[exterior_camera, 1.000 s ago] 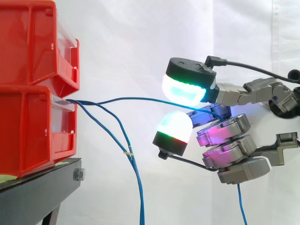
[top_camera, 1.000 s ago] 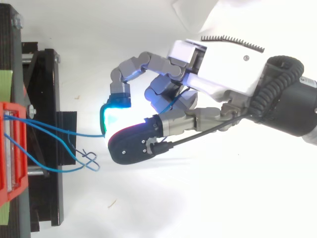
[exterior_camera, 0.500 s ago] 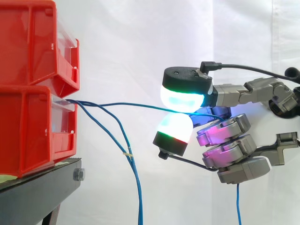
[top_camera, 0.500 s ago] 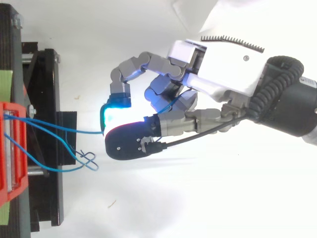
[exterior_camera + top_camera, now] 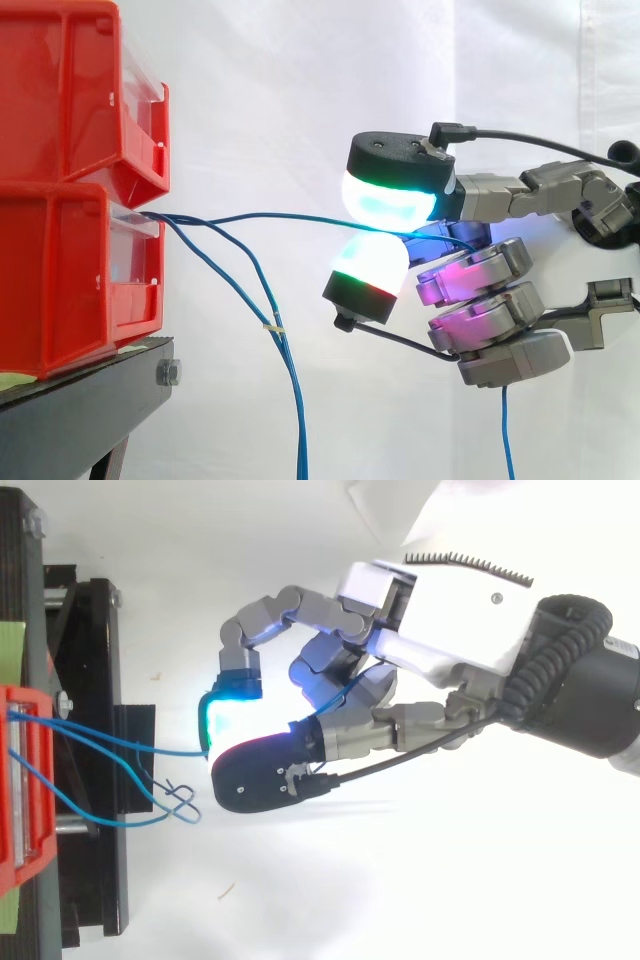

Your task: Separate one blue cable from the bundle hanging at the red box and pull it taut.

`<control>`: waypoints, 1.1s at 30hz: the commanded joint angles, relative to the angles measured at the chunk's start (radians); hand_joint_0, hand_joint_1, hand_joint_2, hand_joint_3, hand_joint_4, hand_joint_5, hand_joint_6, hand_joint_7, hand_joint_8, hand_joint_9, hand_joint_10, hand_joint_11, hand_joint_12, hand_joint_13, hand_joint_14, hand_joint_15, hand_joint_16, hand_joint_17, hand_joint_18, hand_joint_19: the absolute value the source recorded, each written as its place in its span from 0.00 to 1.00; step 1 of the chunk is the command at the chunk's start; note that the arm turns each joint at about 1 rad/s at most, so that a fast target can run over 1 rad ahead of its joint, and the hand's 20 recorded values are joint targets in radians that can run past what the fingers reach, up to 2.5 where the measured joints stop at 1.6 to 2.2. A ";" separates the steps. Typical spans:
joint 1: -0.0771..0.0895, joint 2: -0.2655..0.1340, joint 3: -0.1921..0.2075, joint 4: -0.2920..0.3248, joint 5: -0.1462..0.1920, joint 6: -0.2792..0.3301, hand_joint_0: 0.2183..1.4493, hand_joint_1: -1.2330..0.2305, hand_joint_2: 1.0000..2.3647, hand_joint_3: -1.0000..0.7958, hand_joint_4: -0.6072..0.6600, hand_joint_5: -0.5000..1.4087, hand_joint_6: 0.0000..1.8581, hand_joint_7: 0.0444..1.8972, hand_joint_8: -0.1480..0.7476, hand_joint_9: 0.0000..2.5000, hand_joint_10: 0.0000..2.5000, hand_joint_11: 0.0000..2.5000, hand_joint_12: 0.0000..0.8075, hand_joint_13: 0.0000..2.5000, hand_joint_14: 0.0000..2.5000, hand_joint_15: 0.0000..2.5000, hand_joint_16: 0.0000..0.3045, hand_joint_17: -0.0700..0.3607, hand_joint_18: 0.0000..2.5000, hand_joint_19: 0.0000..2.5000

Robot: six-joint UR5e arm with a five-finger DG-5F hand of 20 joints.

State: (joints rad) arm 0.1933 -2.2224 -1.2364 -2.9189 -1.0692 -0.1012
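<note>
One blue cable (image 5: 280, 215) runs nearly level from the front of the lower red bin (image 5: 60, 270) to my hand (image 5: 490, 310). The hand is shut on it, pinching it between the upper glowing pad (image 5: 390, 195) and the lower one (image 5: 368, 268). The cable's free tail (image 5: 503, 430) hangs below the curled fingers. The other blue cables of the bundle (image 5: 285, 360) droop from the same bin and hang straight down. From above, the hand (image 5: 440, 630) sits to the right of the bin (image 5: 20, 780), with the held cable (image 5: 150, 745) between them.
A second red bin (image 5: 70, 90) is stacked on the lower one. Both rest on a black stand (image 5: 80, 420) at the left. In the top view, the loose cables curl in small loops (image 5: 175, 805) beside the stand (image 5: 90, 680). A white curtain hangs behind.
The upper pad came down onto the lower pad, closing the gap with the blue cable between them. The hand shifted slightly left and the hanging tail followed.
</note>
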 commanded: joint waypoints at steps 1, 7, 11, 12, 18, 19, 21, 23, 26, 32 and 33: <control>0.000 0.000 0.000 0.006 0.006 0.000 0.34 0.28 0.02 0.45 0.46 0.16 0.49 0.64 0.41 0.43 0.68 0.69 0.40 0.38 0.89 0.73 0.13 0.37 0.51 0.69; 0.003 0.000 0.000 0.010 0.017 0.015 0.35 0.30 0.03 0.53 0.33 0.16 0.50 0.70 0.41 0.43 0.73 0.67 0.38 0.39 0.88 0.74 0.13 0.37 0.51 0.69; 0.008 0.000 0.000 0.010 0.029 0.058 0.36 0.33 0.03 0.58 0.30 0.16 0.51 0.74 0.40 0.43 0.81 0.67 0.38 0.40 0.91 0.72 0.12 0.36 0.53 0.69; 0.009 0.000 0.000 0.010 0.031 0.078 0.36 0.33 0.03 0.58 0.30 0.16 0.51 0.74 0.40 0.43 0.83 0.66 0.38 0.40 0.91 0.73 0.12 0.35 0.53 0.69; 0.014 0.000 0.000 0.010 0.029 0.098 0.36 0.34 0.03 0.60 0.31 0.16 0.51 0.76 0.43 0.42 0.94 0.67 0.37 0.39 0.97 0.72 0.11 0.34 0.55 0.70; 0.015 0.000 0.000 0.010 0.029 0.103 0.36 0.35 0.03 0.60 0.32 0.16 0.51 0.75 0.43 0.41 0.96 0.68 0.38 0.39 0.98 0.72 0.11 0.34 0.56 0.70; 0.018 0.000 0.000 0.009 0.029 0.117 0.37 0.35 0.03 0.60 0.33 0.16 0.52 0.75 0.43 0.41 0.99 0.67 0.39 0.39 0.99 0.73 0.11 0.33 0.57 0.69; 0.018 0.000 0.000 0.010 0.031 0.126 0.37 0.36 0.02 0.59 0.34 0.16 0.52 0.73 0.43 0.40 1.00 0.67 0.38 0.37 1.00 0.72 0.10 0.32 0.56 0.72; 0.020 0.000 0.000 0.010 0.029 0.135 0.37 0.36 0.02 0.58 0.34 0.16 0.52 0.71 0.44 0.38 1.00 0.67 0.38 0.37 1.00 0.72 0.09 0.31 0.56 0.76; 0.022 0.001 0.000 0.010 0.029 0.123 0.37 0.36 0.02 0.59 0.33 0.17 0.51 0.71 0.41 0.38 1.00 0.65 0.38 0.36 1.00 0.70 0.10 0.32 0.56 0.86; 0.022 0.000 0.000 0.010 0.026 0.123 0.37 0.36 0.02 0.59 0.33 0.17 0.51 0.71 0.41 0.38 1.00 0.66 0.37 0.36 1.00 0.71 0.10 0.33 0.55 0.87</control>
State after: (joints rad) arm 0.2142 -2.2223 -1.2364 -2.9085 -1.0397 0.0236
